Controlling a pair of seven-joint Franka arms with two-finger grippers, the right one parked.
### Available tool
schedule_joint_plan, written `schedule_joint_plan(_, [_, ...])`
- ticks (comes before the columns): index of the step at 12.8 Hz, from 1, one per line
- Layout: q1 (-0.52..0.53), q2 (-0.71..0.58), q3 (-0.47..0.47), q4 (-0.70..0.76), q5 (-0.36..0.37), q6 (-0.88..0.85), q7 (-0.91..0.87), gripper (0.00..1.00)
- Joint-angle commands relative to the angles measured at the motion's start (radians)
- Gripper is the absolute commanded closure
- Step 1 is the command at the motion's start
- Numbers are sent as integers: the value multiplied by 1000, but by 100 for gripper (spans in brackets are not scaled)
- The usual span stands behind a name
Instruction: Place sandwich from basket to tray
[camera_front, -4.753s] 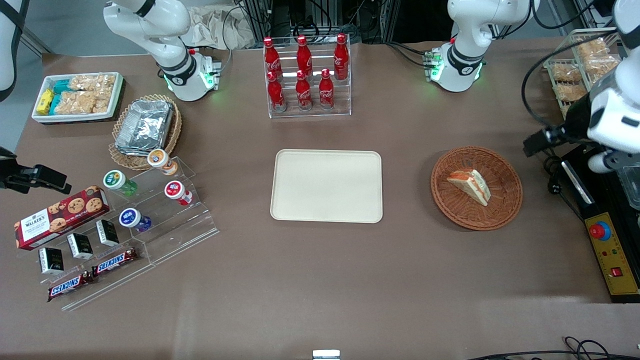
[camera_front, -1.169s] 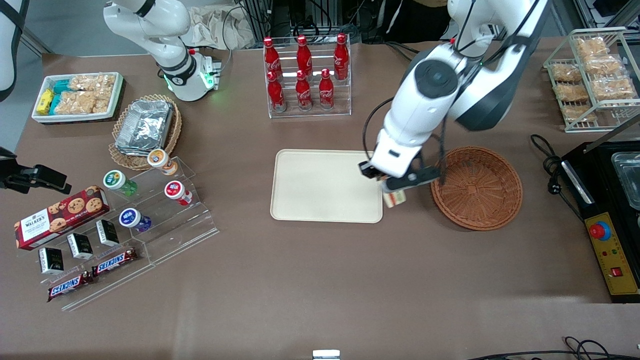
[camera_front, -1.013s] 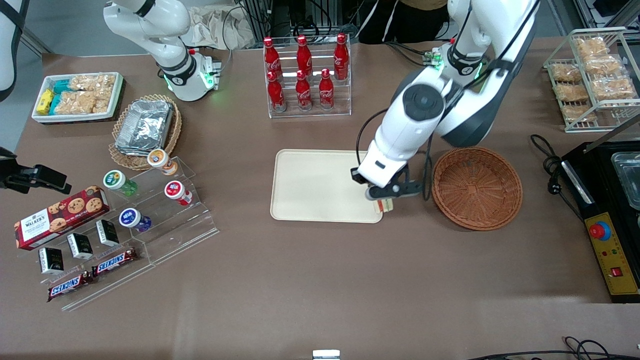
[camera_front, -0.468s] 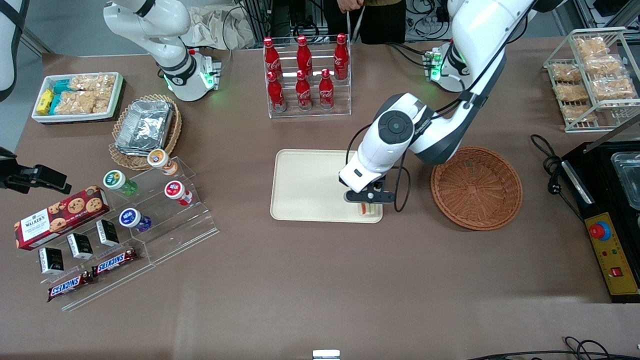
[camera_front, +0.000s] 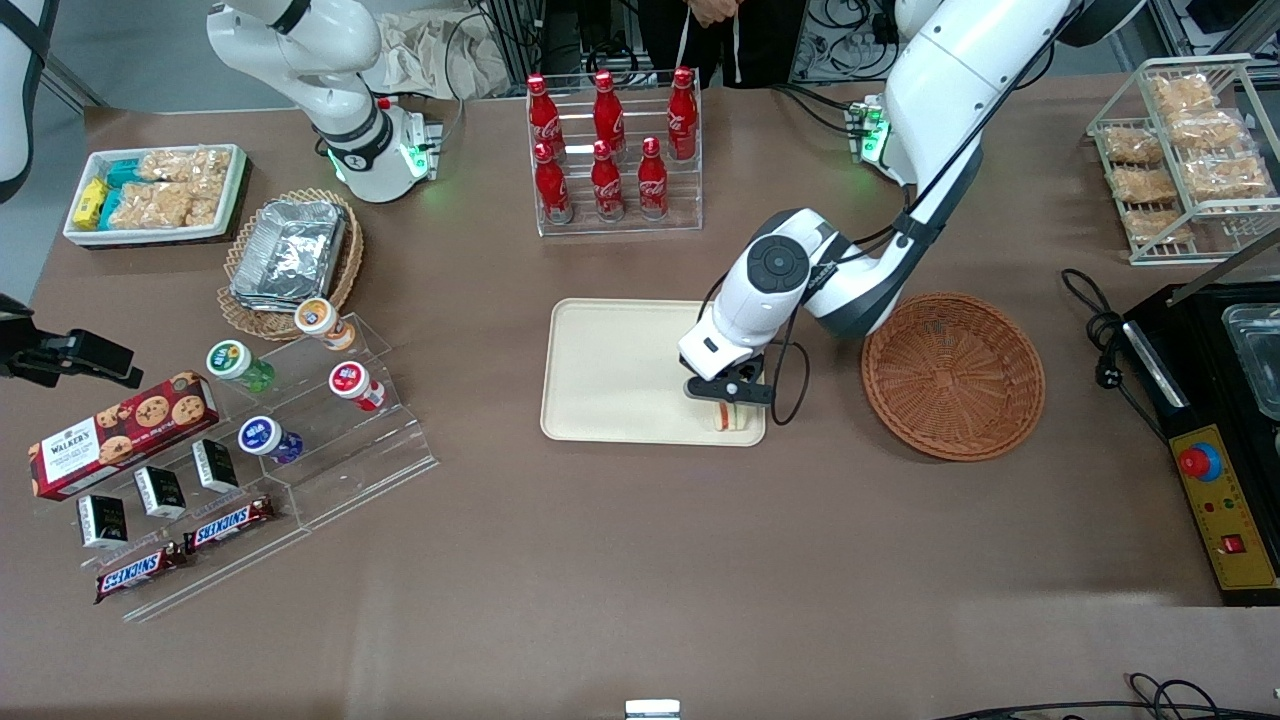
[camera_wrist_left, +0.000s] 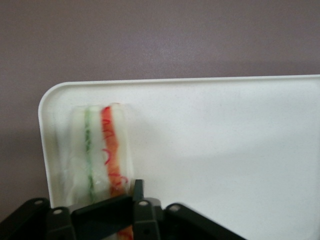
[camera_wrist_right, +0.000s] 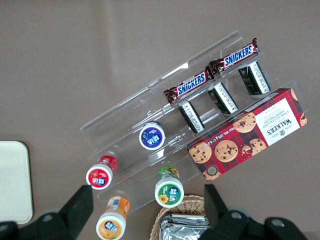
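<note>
The sandwich (camera_front: 731, 419) stands on edge on the cream tray (camera_front: 620, 370), in the corner nearest the front camera and closest to the basket. My left gripper (camera_front: 728, 402) is right above it, shut on it. In the left wrist view the sandwich (camera_wrist_left: 100, 150) shows its white bread with green and orange filling layers, resting by the tray's rounded corner (camera_wrist_left: 225, 140), with one black finger (camera_wrist_left: 137, 187) against its side. The reddish-brown wicker basket (camera_front: 953, 375) stands beside the tray, toward the working arm's end of the table, with nothing in it.
A clear rack of red cola bottles (camera_front: 613, 150) stands farther from the camera than the tray. A tan basket of foil trays (camera_front: 290, 255) and an acrylic snack stand (camera_front: 300, 440) lie toward the parked arm's end. A wire snack rack (camera_front: 1180, 150) and a control box (camera_front: 1225, 500) lie toward the working arm's end.
My gripper carried the sandwich out of the basket and across to the tray's near corner. In the last half second it sank a little and the sandwich now rests on the tray.
</note>
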Motion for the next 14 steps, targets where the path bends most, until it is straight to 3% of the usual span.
schedule_joint_plan(1, [1,4,-1,1,47,13,-4,0])
schedule_joint_plan(5, [3,-10,-2,13,52,-22,-4,0])
schedule_joint_plan(8, [3,-50,-7,143,41,-253,-94,0])
schedule_joint_plan(12, [11,-71,-17,445,28,-629,-165,0])
schedule_joint_plan(14, [29,-134,-7,501,-26,-714,-162,0])
